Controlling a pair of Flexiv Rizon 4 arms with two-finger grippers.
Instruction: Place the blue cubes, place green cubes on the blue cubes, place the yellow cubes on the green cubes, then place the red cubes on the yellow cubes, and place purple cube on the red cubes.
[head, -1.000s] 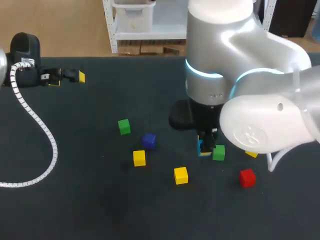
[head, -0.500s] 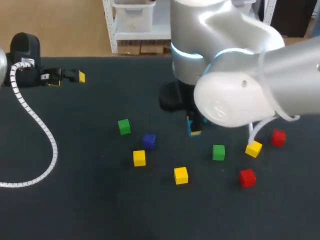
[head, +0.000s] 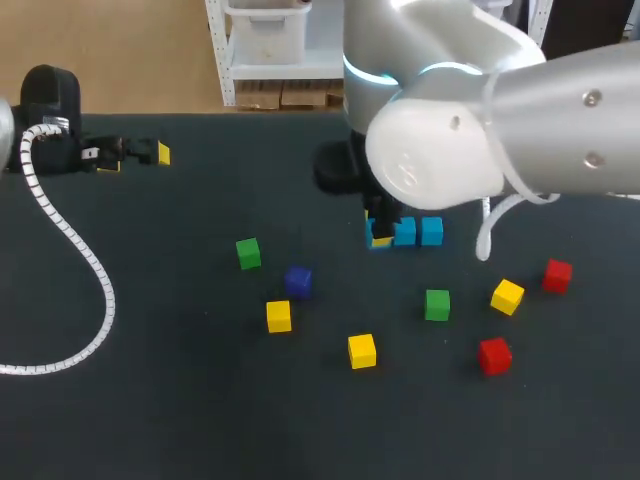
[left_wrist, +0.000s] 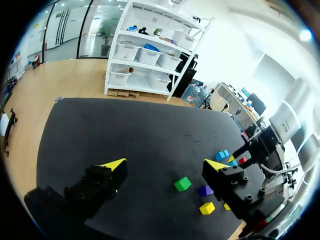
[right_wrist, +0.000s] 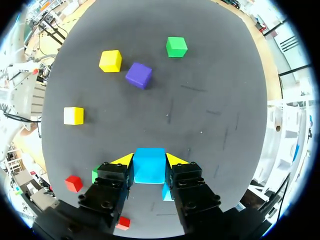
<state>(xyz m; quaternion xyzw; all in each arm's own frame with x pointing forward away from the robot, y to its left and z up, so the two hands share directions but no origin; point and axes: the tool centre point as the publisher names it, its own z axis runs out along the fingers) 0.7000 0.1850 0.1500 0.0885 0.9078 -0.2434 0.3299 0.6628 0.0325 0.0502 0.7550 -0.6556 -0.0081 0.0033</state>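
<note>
My right gripper is shut on a blue cube, low over the table's middle. Two more blue cubes sit side by side just right of it; one shows under the right finger. Loose on the table are green cubes, a purple cube, yellow cubes and red cubes. My left gripper stands open at the far left, holding nothing; its own view shows it well short of the cubes.
A white coiled cable runs from my left arm across the table's left side. The dark table top has bare room at the front left and along the back edge.
My right arm carried the blue cube back and to the left, from beside the right green cube to beside the two blue cubes. The left arm kept still.
</note>
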